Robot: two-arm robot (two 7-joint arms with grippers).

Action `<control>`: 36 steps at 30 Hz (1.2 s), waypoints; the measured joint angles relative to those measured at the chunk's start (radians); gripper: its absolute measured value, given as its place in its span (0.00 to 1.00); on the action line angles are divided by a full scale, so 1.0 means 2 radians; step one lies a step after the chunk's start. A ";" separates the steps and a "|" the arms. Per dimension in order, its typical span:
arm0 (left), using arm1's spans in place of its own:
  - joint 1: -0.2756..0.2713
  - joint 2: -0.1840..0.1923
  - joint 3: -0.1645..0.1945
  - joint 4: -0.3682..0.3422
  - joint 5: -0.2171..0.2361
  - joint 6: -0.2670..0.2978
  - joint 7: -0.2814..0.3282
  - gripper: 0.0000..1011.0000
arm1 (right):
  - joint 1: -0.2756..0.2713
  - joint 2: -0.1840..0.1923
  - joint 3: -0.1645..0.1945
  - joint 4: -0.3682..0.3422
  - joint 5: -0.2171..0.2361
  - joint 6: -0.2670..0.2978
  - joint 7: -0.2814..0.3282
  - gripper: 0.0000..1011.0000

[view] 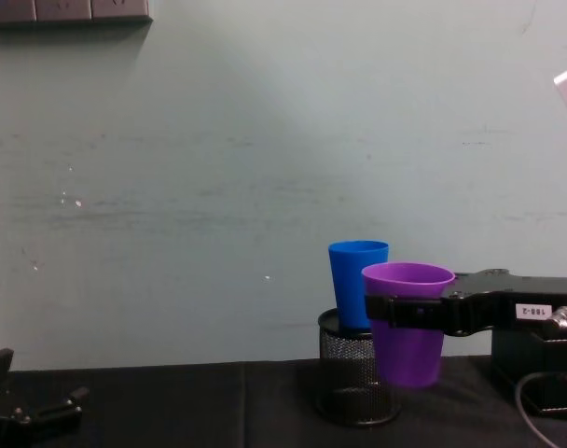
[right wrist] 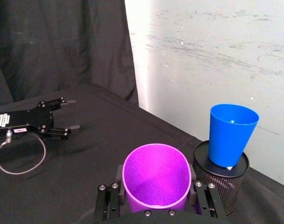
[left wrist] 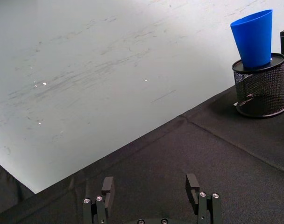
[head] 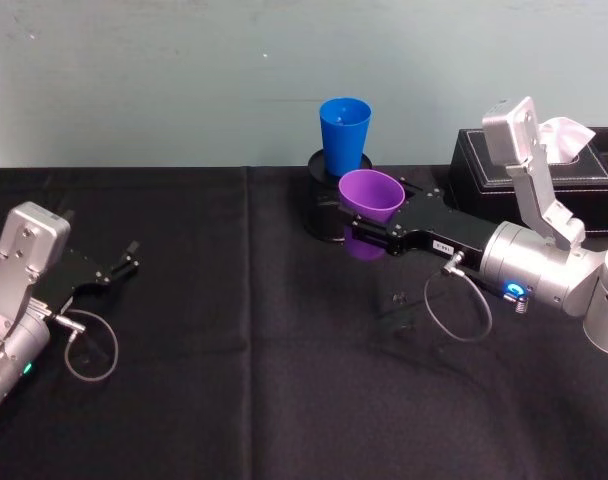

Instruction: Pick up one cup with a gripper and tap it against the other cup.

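At about one o'clock on the black cloth [head: 284, 390] in the head view, the right gripper [head: 367, 226] has its fingers closed around the purple cup [head: 371, 195], gripping it below the rim. The blue cup [head: 344, 135] stands upright on top of a black mesh pen holder [head: 319, 205], at eleven o'clock from the purple cup and just beside it.

The pick-up looks done, and the tap is the step in hand. I judge the next move to be a short, gentle push toward eleven o'clock, with the purple cup perhaps raised a little so that wall meets wall. A hard knock could tip the blue cup off its perch.

From the chest camera, the purple cup hangs clear of the cloth, its rim lower than the blue cup's rim, but the two overlap there and any gap is hidden. The right wrist camera supplies that: a narrow gap separates the two cups, and the purple cup's open mouth faces the lens.

At nine o'clock, well apart, the left gripper [head: 124, 262] rests low over the cloth, its fingers spread wide and holding nothing.
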 joint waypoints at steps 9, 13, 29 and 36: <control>0.000 0.000 0.000 0.000 0.000 0.000 0.000 0.99 | 0.000 0.000 0.000 0.000 0.000 0.000 0.000 0.72; 0.000 0.000 0.000 0.000 0.000 0.000 0.000 0.99 | 0.000 0.000 0.000 0.000 0.000 0.000 0.000 0.72; 0.000 0.000 0.000 0.000 0.000 0.000 0.000 0.99 | 0.000 0.000 0.000 0.000 0.000 0.000 0.000 0.72; 0.000 0.000 0.000 0.000 0.000 0.000 0.000 0.99 | 0.000 0.000 0.000 0.000 0.000 0.000 0.000 0.72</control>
